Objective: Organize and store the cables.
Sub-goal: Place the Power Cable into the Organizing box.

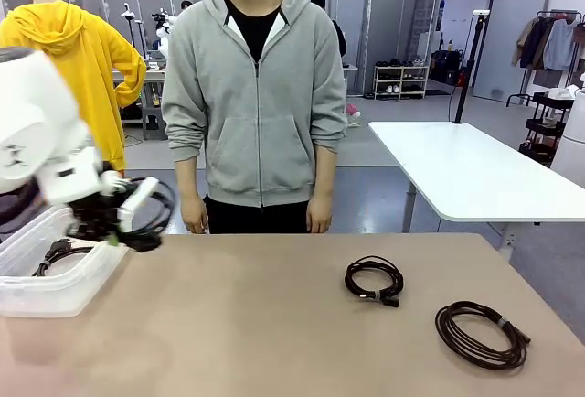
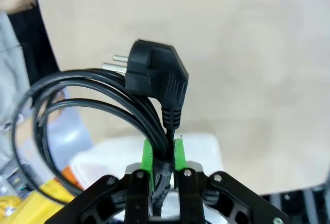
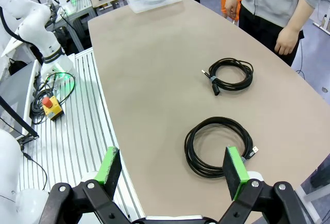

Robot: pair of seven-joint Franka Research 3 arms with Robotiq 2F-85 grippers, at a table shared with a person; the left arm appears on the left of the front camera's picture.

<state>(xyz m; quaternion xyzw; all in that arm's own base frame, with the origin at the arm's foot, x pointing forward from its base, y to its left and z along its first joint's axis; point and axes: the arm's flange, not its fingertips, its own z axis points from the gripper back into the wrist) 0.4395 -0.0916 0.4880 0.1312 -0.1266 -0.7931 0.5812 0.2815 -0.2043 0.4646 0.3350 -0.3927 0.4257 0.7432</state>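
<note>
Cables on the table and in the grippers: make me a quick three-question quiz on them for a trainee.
1. True or false: the left gripper is shut on a power cable.
2. How many cables lie loose on the table?
3. The right gripper is: A shut on a cable, B open, C holding a bin.

Key: 1 true. 2 two, a small coil and a bigger coil. 3 B.

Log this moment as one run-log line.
left gripper: shut on power cable, over bin | right gripper: open, empty | table: small coil, large coil
</note>
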